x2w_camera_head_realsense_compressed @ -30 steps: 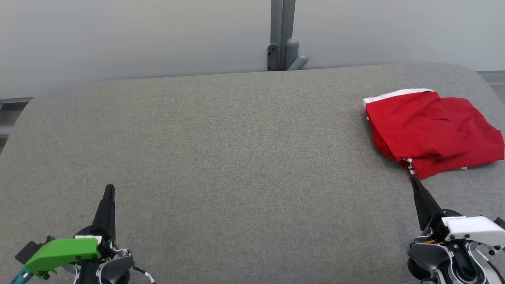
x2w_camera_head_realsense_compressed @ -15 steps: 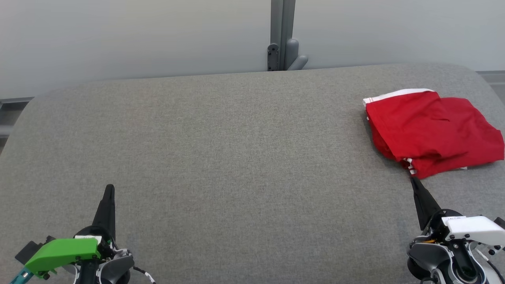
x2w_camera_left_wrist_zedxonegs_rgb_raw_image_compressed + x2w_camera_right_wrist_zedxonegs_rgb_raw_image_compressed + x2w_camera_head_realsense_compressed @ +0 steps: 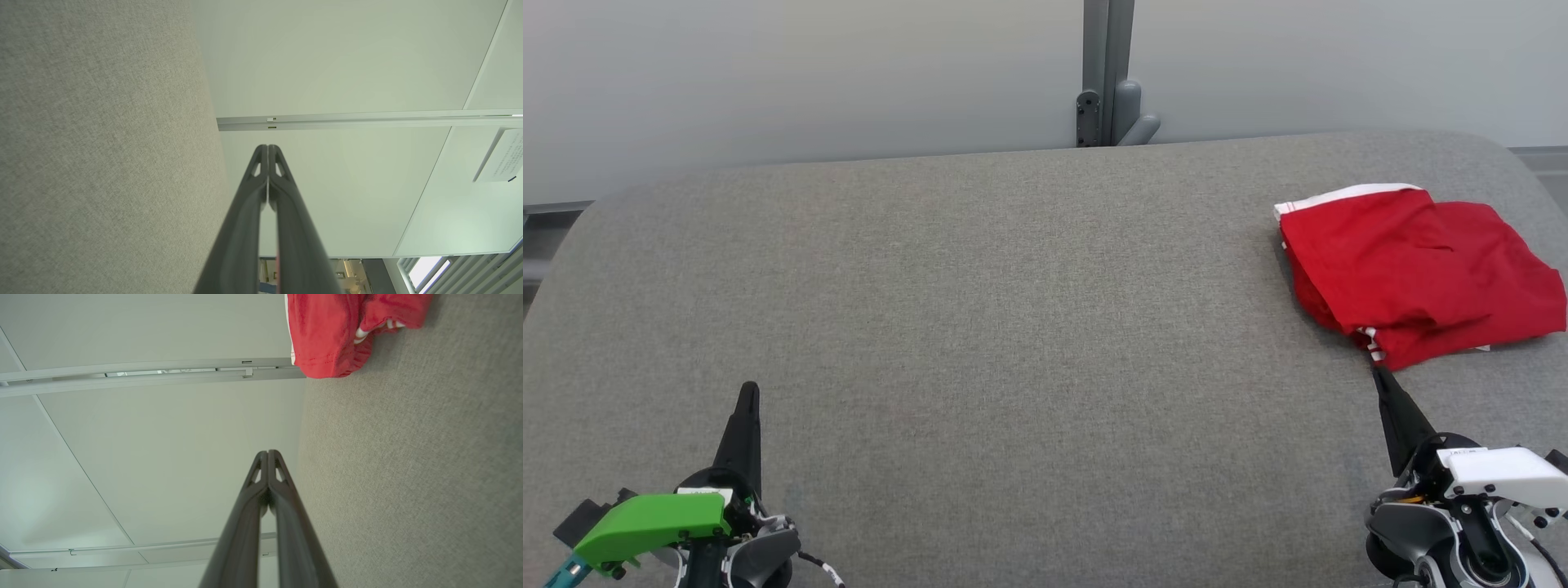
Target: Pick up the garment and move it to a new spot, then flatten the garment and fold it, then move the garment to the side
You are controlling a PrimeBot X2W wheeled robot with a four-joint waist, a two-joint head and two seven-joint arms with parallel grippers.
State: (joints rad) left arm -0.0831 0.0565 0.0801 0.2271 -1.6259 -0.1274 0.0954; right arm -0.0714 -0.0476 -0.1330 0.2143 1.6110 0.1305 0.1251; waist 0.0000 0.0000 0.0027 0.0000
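Observation:
A red garment (image 3: 1417,273) with white trim lies folded in a bundle at the far right of the grey fabric surface (image 3: 1013,327). In the right wrist view the garment (image 3: 339,330) sits at the top, well beyond the fingertips. My right gripper (image 3: 1378,374) is at the lower right, shut and empty, with its tip just below the garment's near corner. In the right wrist view the right gripper (image 3: 268,452) shows both fingers pressed together. My left gripper (image 3: 749,388) is at the lower left, shut with nothing in it, far from the garment; the left gripper (image 3: 267,147) also shows its fingers closed.
A pale wall with a grey post (image 3: 1107,73) stands behind the surface's far edge. The grey surface curves down at its left and right ends. A wide stretch of bare fabric lies between the two grippers.

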